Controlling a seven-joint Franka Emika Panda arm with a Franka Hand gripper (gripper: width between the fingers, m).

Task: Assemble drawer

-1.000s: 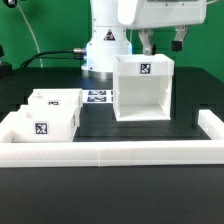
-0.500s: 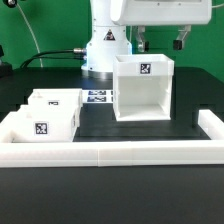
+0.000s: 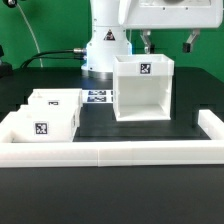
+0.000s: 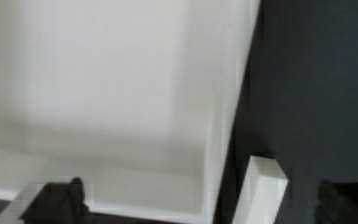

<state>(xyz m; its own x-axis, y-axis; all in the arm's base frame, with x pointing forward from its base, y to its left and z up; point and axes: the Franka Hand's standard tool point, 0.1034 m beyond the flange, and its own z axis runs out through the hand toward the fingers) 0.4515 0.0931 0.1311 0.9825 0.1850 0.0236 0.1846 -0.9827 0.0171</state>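
The tall white drawer shell (image 3: 142, 88) stands open-fronted on the black mat, a tag on its top wall. Two small white trays sit at the exterior view's left: one in front (image 3: 42, 123) with a tag, one behind it (image 3: 56, 100). My gripper (image 3: 169, 43) hangs just above the shell's back right corner, open and empty, its dark fingertips (image 3: 190, 44) spread wide. In the wrist view the gripper (image 4: 201, 203) straddles a white shell wall (image 4: 265, 192), with the pale shell surface (image 4: 105, 90) on one side and dark mat on the other.
A low white wall (image 3: 110, 152) edges the black mat (image 3: 140, 128) at the front and sides. The marker board (image 3: 97, 97) lies behind the trays. The arm's white base (image 3: 105, 50) stands at the back, with green backdrop behind.
The gripper has shifted slightly toward the exterior view's right above the shell, and its fingers are still wide open. The shell and trays have not moved.
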